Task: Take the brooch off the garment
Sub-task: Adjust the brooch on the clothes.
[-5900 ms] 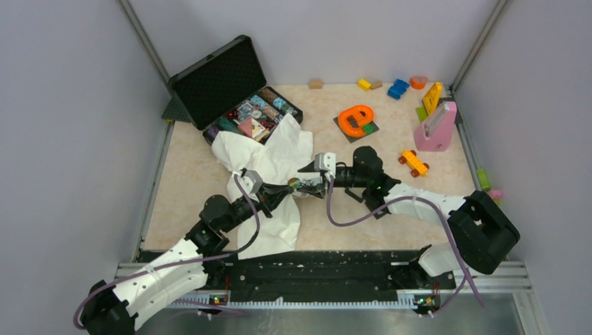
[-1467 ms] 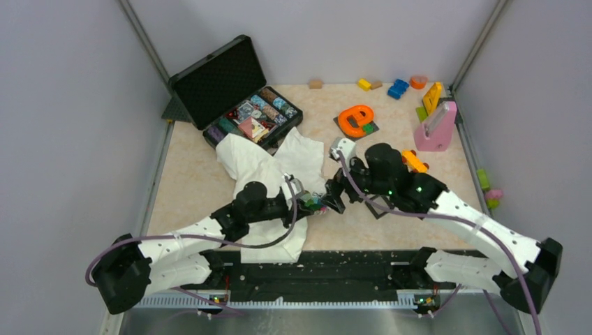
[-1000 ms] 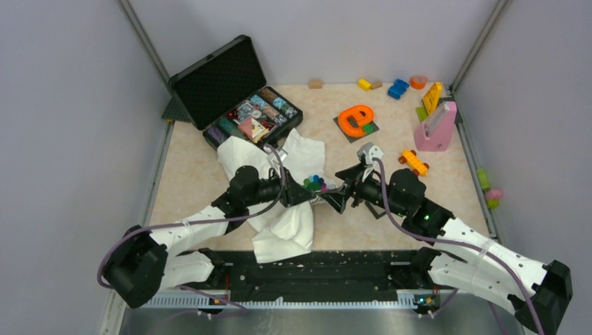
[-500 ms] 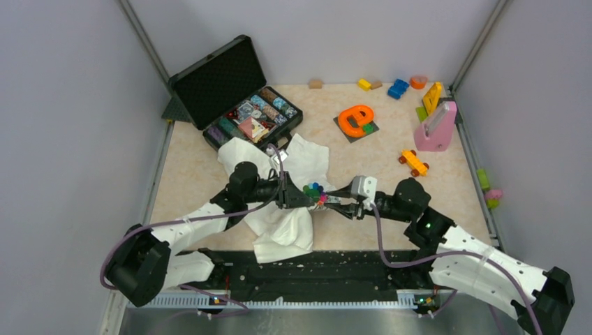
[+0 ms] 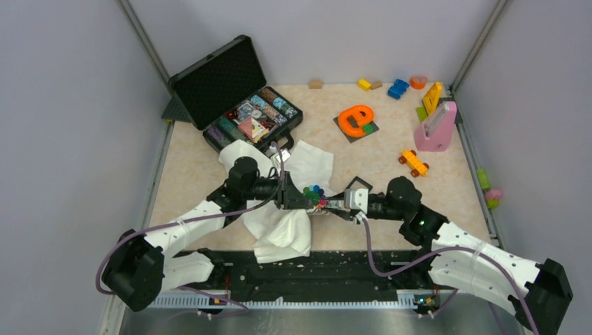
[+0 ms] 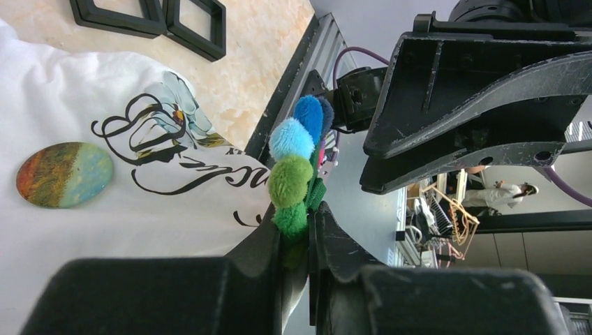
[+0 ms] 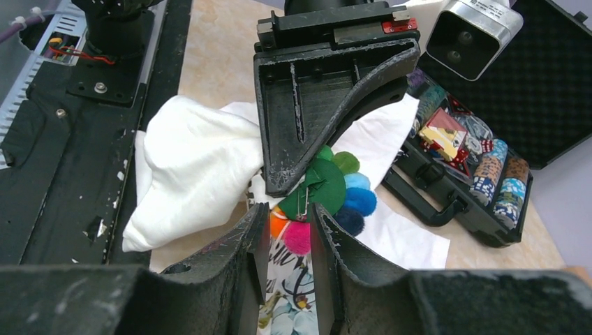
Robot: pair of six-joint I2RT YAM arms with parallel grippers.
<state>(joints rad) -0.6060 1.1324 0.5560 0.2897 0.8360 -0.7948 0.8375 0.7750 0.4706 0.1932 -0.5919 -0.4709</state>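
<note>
The brooch (image 7: 322, 187) is up off the table, held between my two arms over the bunched-up garment (image 6: 84, 230), a little in front of the bases. It is turned so the right wrist camera sees its back: a green felt disc with a thin metal pin (image 7: 304, 201) across it and a ring of fuzzy puffs around the edge.

I judge it to be very light and soft. The puffs will squash under any pressure and the felt looks floppy, so a grip on the fluff alone could slip. The pin is the only stiff part (and the one most likely to bend or snag). The disc edge looks like the best place to hold, which leaves the clasp side free.

The left gripper (image 6: 296, 230) is clamped on the lowest green puff and the felt behind it. The right gripper (image 7: 288, 218) has its fingers close together, with the orange and pink puffs and a strip of printed cloth between them. I cannot tell whether they are actually pinching anything.

The cloth is limp and will trail after any pull, so I expect it to drag rather than let go cleanly. I cannot see whether the pin passes through the fabric. A round painted badge (image 6: 64, 174) sits on the shirt beside the script lettering.
</note>
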